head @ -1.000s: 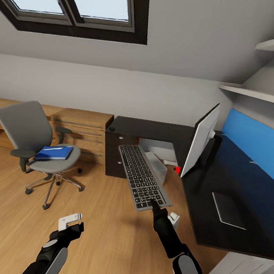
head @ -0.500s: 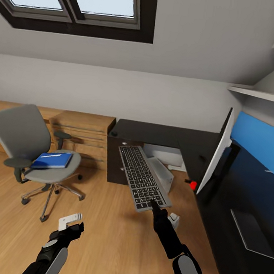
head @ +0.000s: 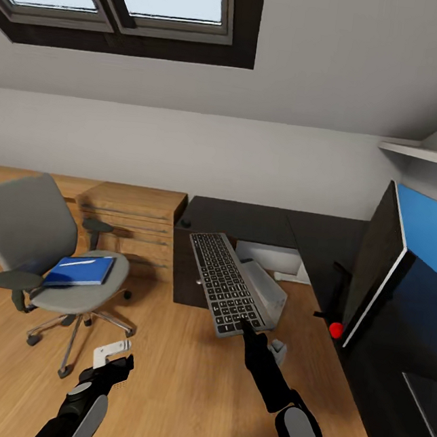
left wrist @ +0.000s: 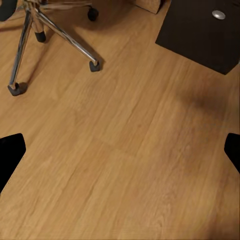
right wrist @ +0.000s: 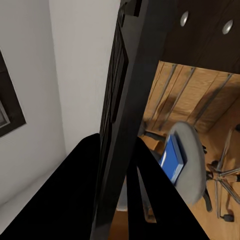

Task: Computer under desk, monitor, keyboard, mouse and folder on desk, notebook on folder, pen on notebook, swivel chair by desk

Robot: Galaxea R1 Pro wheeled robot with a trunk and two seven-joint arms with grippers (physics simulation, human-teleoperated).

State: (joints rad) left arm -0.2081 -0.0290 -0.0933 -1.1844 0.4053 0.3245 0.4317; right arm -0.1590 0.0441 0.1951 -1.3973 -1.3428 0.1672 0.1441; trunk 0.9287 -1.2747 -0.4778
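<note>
My right gripper [head: 243,325] is shut on the near end of the slim silver-grey keyboard [head: 226,282], held out in the air over the floor. In the right wrist view the keyboard [right wrist: 122,100] runs edge-on between the black fingers [right wrist: 75,195]. My left gripper [head: 115,360] hangs open and empty, low over the floor. The grey swivel chair [head: 23,218] stands at the left with the blue folder [head: 79,271] on its seat. The monitor [head: 376,262] stands on the black desk [head: 246,218] at the right. A small dark mouse [head: 186,223] sits on the desk's left corner. The light grey computer [head: 268,289] lies under the desk.
A dark drawer cabinet [head: 183,269] stands under the desk's left end, with low light-wood cabinets [head: 133,215] behind the chair. The chair's chrome wheeled base [left wrist: 50,30] is close to my left gripper [left wrist: 120,150]. A pale-edged flat rectangle [head: 428,403] lies on the desk at the right.
The whole view has shifted: the desk and monitor have slid right and look nearer, and the chair sits further left. Both arms and the held keyboard keep their pose.
</note>
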